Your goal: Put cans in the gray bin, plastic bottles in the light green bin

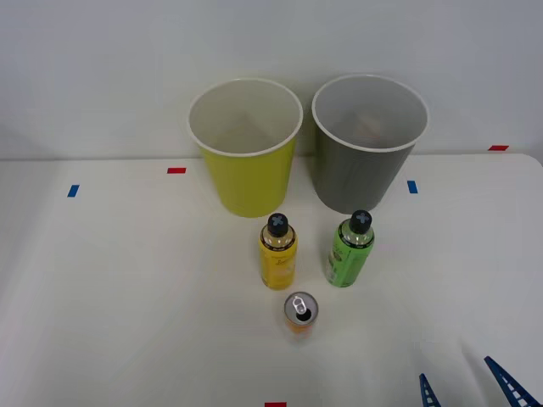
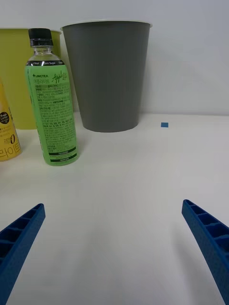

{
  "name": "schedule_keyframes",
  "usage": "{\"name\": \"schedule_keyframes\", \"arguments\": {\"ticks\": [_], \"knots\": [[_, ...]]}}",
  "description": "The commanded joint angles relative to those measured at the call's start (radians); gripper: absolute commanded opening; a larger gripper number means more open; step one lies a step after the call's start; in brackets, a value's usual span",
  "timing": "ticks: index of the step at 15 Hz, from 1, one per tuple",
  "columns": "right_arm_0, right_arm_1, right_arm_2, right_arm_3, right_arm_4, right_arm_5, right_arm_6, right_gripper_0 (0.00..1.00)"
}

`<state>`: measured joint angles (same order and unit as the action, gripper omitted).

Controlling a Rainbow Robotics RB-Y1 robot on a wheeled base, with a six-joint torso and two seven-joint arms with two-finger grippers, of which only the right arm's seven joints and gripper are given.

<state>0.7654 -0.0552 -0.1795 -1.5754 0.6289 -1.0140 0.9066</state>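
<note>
The orange can stands upright on the white table, nearest the front. Behind it stand two dark-capped plastic bottles, a yellow bottle and a green bottle. At the back are the light green bin on the left and the gray bin on the right. My right gripper is open at the front right, low over the table, with nothing between its blue fingers. It is well short of the green bottle.
Small blue tape marks and red tape marks dot the table. A pale wall rises right behind the bins. Bare tabletop lies to the left and right of the bottles.
</note>
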Motion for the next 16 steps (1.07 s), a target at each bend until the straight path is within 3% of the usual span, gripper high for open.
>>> {"name": "schedule_keyframes", "arguments": {"ticks": [1,16], "knots": [[0.000,0.000,0.000,0.000,0.000,0.000,0.000,1.00],[-0.006,0.011,0.005,0.025,0.005,0.012,0.000,1.00]]}}
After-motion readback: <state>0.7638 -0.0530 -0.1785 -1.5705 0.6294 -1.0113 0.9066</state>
